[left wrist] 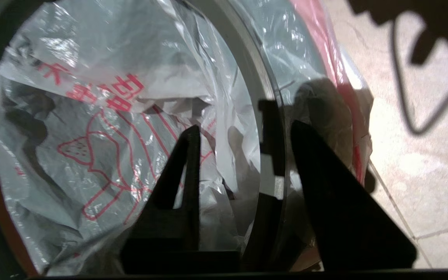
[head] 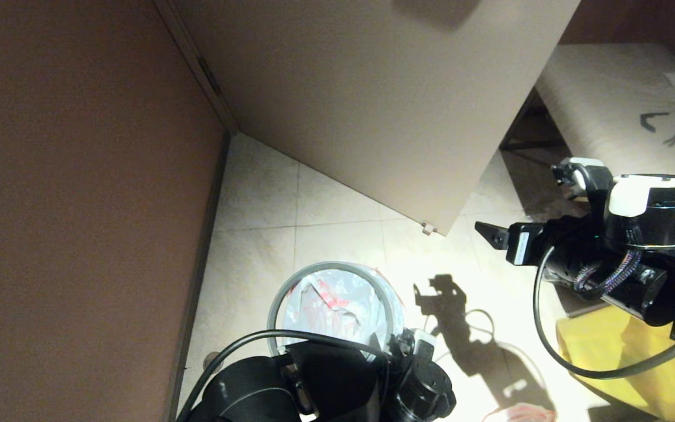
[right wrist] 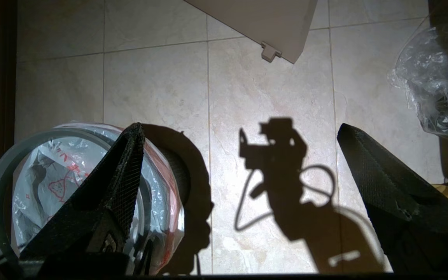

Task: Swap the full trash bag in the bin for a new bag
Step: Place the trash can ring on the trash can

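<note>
Left wrist view looks straight down into the bin point(left wrist: 265, 77), where the new bag point(left wrist: 91, 147) lines the inside, its white film crumpled and printed in red, with a pink-red edge folded over the outside of the grey rim ring point(left wrist: 247, 70). The left gripper point(left wrist: 243, 132) hangs over that rim with its jaws parted: one finger point(left wrist: 185, 167) sits over the film inside the bin, the other over the film draped outside, and the rim runs up between them. Neither finger visibly pinches the plastic.

From the head view the bin point(head: 273, 316) stands on the tiled floor point(head: 337, 205) near the brown wall point(head: 79, 176), just ahead of the left arm. The right gripper point(right wrist: 239, 136) hovers well to the side above bare tiles, jaws spread wide and holding nothing, near a yellow tote point(head: 619, 351).
</note>
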